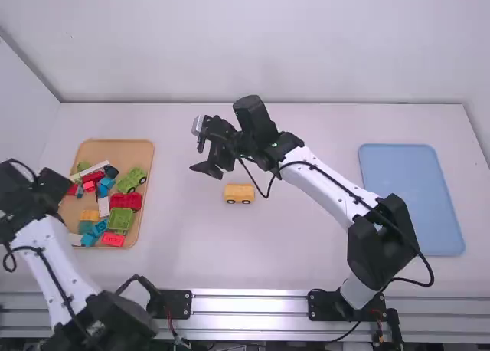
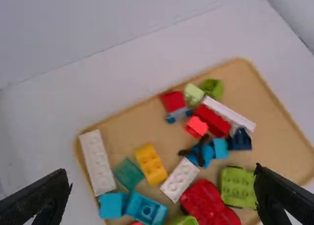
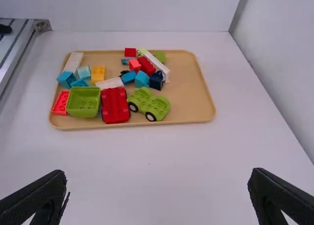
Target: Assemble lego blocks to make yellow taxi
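We find the yellow plastic wheeled block [image 1: 239, 193] on the white table [image 1: 195, 247], between the wooden-coloured tray [image 1: 145, 153] and the blue tray [image 1: 411, 200], near the right gripper [image 1: 197, 159]. It sits upright, its long axis running left to right across the high view, two dark wheels along the side facing the camera. We cannot tell its front from its rear. The oblong yellow studded brick [image 2: 151, 163] lies in the wooden-coloured tray, its long axis crosswise to the tray's length.

We note that the right gripper's fingers are spread, with nothing between them. The left gripper [image 1: 53, 184], by the wooden-coloured tray, also has its fingers wide apart and empty.

The wheeled block's far side is hidden, and its top is too small to read. The left arm is cut off at the high view's left edge and covers part of the tray. The left wrist view crops the red wheeled block [image 2: 208, 203] at its bottom edge.
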Robot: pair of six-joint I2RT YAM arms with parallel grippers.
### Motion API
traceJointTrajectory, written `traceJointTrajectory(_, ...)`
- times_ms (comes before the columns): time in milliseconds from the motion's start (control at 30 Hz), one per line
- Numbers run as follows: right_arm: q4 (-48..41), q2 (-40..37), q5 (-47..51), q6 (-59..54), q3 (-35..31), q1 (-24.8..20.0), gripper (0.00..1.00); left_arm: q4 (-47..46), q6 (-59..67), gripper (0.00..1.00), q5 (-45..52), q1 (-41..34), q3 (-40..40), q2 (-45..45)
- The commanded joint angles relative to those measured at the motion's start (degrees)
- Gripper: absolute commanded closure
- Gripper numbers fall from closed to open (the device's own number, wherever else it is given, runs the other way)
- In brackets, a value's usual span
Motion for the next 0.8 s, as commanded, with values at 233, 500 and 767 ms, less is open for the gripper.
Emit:
traceJointTrajectory(233,0.07,-0.66,0.85,-0.68,1.77,-0.85,0.02,-14.12,0.61,0.01,7.56,3.76,14.10,23.50)
traceJointTrajectory(500,-0.35,-0.66,2.78,-0.66,1.75,-1.40,0.01,-15.76,-17.03,0.00,5.49,-3.39,18.21,37.86)
traceJointTrajectory(767,-1.42,-0.66,3.23,-0.70,1.57,-2.08,0.01,-11.17,-24.04,0.37,2.89,-6.93,13.68,41.03)
